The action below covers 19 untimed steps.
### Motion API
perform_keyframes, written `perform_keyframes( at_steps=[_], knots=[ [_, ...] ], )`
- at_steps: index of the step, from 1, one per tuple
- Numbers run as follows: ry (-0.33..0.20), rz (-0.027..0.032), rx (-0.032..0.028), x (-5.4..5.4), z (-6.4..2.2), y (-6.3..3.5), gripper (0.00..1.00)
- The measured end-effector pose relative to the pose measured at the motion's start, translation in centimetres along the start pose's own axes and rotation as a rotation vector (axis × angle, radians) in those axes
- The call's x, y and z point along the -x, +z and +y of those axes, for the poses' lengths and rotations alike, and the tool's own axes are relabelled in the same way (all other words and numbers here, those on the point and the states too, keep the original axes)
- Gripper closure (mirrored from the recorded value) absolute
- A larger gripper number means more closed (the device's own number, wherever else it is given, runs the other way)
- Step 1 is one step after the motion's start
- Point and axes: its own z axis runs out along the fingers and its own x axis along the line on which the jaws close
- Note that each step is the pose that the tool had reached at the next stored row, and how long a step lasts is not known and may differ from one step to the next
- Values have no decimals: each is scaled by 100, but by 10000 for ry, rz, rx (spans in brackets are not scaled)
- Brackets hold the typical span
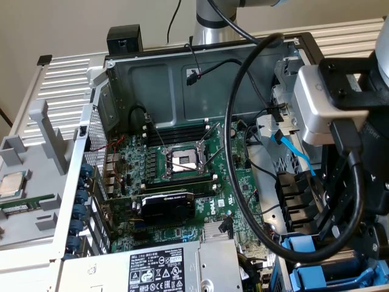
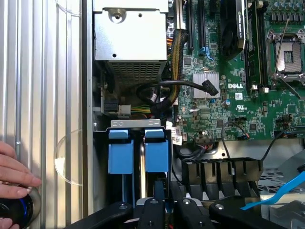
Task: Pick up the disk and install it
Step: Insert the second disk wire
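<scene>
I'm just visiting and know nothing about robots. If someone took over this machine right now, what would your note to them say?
Gripper: low over the drive bay, right at the disk.
Disk: its blue carrier stands in the bay, beside the motherboard.
Done: disk picked up and brought to the bay.
Left: I can't tell whether it is fully seated.
Note: a person's hand rests beside the case.
</scene>
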Motion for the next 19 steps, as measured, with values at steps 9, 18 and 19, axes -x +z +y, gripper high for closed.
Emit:
perform_keyframes(
  at_steps=[9,18,19],
  knots=[
    [0,2,0,0,0,5,84],
    [0,0,-1,-1,1,8,84],
    [0,0,-1,-1,1,8,84]
  ],
)
